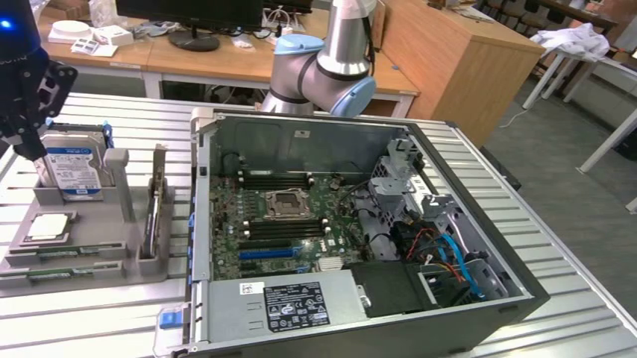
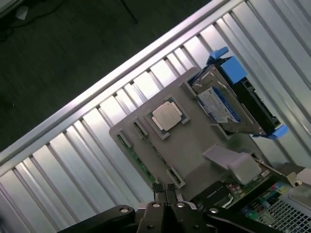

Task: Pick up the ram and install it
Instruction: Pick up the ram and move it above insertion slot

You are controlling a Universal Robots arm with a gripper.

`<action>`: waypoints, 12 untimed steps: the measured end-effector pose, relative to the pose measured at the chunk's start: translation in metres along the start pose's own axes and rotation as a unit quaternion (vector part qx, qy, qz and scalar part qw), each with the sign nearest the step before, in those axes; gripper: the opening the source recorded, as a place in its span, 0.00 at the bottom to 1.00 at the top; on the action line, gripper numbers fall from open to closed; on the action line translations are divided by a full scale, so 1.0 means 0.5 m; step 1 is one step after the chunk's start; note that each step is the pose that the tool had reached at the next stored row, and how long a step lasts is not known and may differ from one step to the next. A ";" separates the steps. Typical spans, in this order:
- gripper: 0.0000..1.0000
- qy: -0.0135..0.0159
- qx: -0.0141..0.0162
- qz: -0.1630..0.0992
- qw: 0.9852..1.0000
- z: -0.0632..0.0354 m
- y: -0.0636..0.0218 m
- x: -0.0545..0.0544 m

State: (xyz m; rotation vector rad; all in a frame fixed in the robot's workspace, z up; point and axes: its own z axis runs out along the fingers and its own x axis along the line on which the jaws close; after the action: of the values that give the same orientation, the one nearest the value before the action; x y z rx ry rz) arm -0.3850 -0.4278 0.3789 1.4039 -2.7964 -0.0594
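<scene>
Gripper (image 1: 33, 149) hangs at exterior view's left, over far end of grey holder tray (image 1: 110, 261), just beside upright hard drive (image 1: 71, 168). Claw pinched narrow: in wrist view, fingertips (image 2: 159, 193) touch each other. Ram (image 1: 157, 212) stands on edge in tray's two near-end slots, apart from gripper, left of open computer case (image 1: 214, 313). CPU (image 1: 48, 226) lies flat on tray.

We can read nothing: the blue-and-white label (image 1: 71, 170) on the hard drive (image 1: 68, 140), the black label (image 1: 295, 304) on the power supply (image 1: 231, 319) and the white sticker (image 1: 249, 289) beside it carry print illegible to us.
</scene>
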 end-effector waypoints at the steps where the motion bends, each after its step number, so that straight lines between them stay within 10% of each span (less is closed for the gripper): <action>1: 0.10 0.000 0.000 -0.007 1.000 0.000 0.000 0.000; 12: 0.10 0.003 -0.001 -0.089 0.996 0.001 0.000 0.000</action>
State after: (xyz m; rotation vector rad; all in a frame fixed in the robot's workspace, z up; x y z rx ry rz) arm -0.3850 -0.4277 0.3784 1.6469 -2.6567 -0.0574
